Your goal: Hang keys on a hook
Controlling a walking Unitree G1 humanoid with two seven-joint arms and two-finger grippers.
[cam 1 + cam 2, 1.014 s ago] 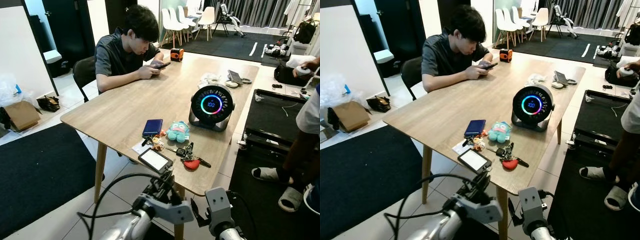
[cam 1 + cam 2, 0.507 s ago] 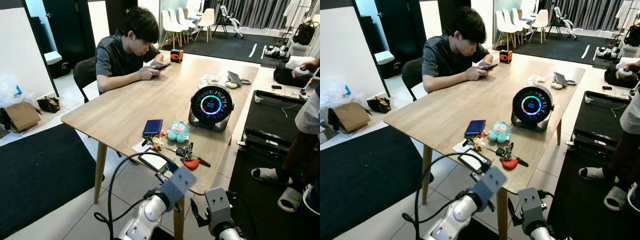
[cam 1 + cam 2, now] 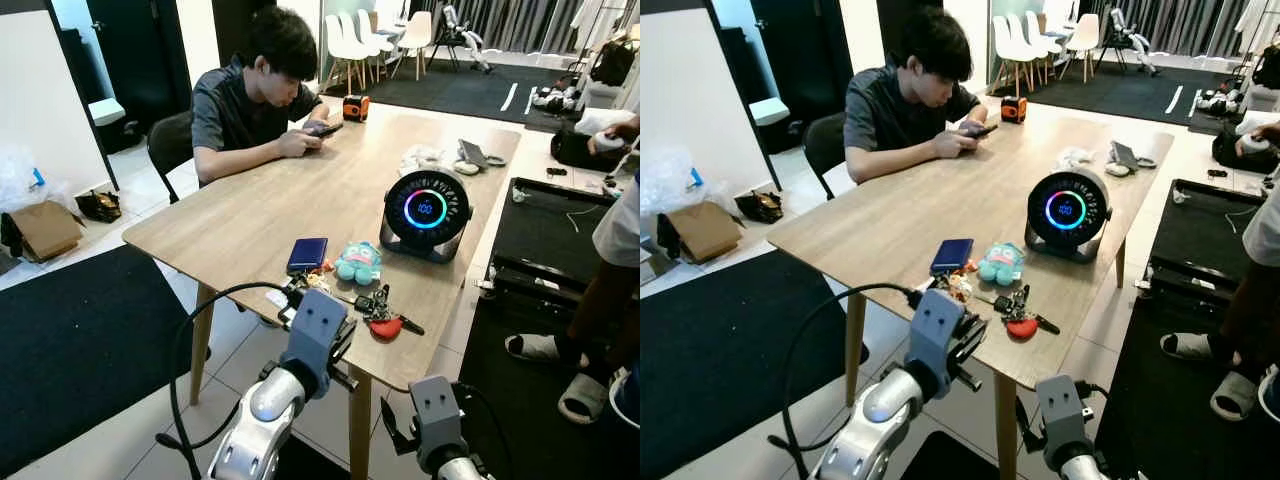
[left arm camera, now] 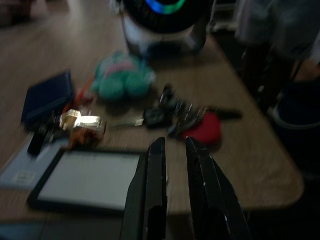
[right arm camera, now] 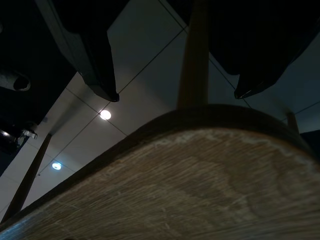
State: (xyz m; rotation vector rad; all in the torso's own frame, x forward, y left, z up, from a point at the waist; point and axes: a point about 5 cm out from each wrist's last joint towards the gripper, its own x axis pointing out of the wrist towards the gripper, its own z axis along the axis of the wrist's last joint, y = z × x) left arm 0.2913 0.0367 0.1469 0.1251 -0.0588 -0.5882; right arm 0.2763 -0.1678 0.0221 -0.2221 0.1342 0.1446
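Note:
The bunch of keys [image 3: 378, 310] with a red tag [image 4: 205, 131] lies near the front edge of the wooden table [image 3: 250, 215], right of a black tablet [image 4: 85, 177]. My left gripper [image 4: 175, 144] hovers over the tablet's near edge, a short way before the keys, fingers slightly open on nothing. Its wrist [image 3: 316, 325] stands over the table's front edge in the eye views and hides the tablet there. My right gripper [image 5: 176, 94] is open under the table's corner, with its wrist [image 3: 437, 410] low down. No hook can be made out.
A blue wallet [image 3: 306, 254], a teal plush [image 3: 357, 262] and a round glowing fan [image 3: 425, 213] sit behind the keys. A person [image 3: 250, 100] sits at the table's far left with a phone. Another person [image 3: 600, 260] stands at the right.
My left arm has risen from below the table's front edge to above it and now covers the tablet. The right arm has stayed low.

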